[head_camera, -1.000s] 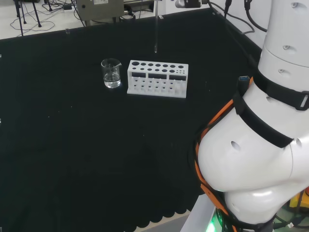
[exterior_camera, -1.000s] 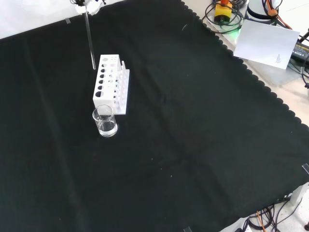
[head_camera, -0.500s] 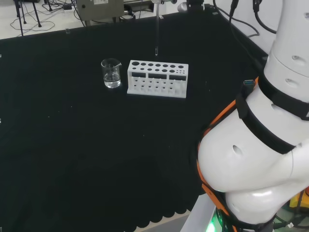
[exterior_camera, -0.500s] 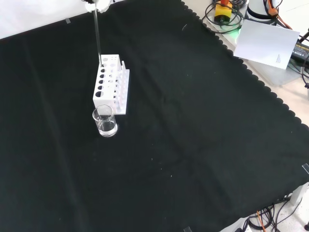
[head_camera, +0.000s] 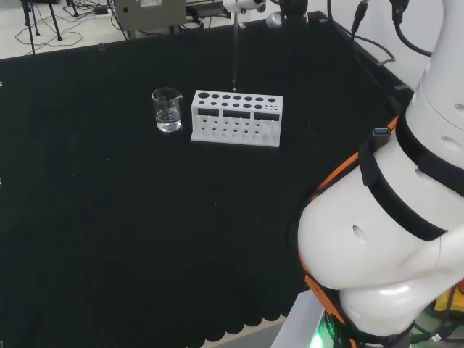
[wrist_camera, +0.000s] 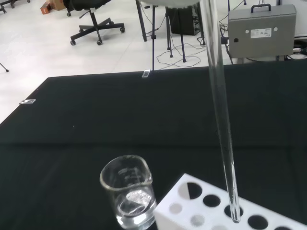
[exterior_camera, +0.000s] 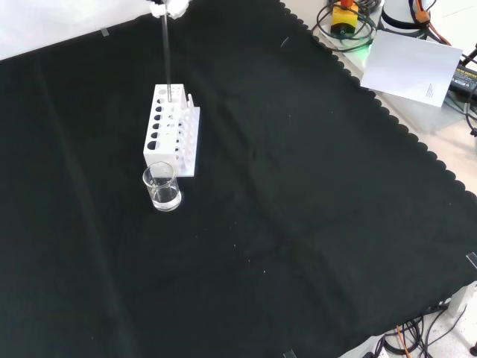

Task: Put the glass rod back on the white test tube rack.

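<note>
The white test tube rack [head_camera: 236, 118] stands on the black cloth, its top full of round holes. My hand [head_camera: 243, 3] is high above it, shut on the top of the clear glass rod [head_camera: 234, 51], which hangs upright. In the front view the hand [exterior_camera: 168, 7] is at the top edge, and the rod [exterior_camera: 167, 60] reaches down to the far end of the rack [exterior_camera: 170, 133]. In the wrist view the rod [wrist_camera: 221, 129] ends just over a hole in the rack [wrist_camera: 168, 221].
A small glass beaker [head_camera: 167, 110] with a little clear liquid stands close to the rack's end, also seen in the front view [exterior_camera: 162, 188] and the wrist view [wrist_camera: 129, 196]. My arm's white links [head_camera: 384, 239] are at the right of the head view.
My hand has carried the rod sideways over the rack. Its tip, which hung beside the rack a second ago, now sits just above the rack's top holes.
</note>
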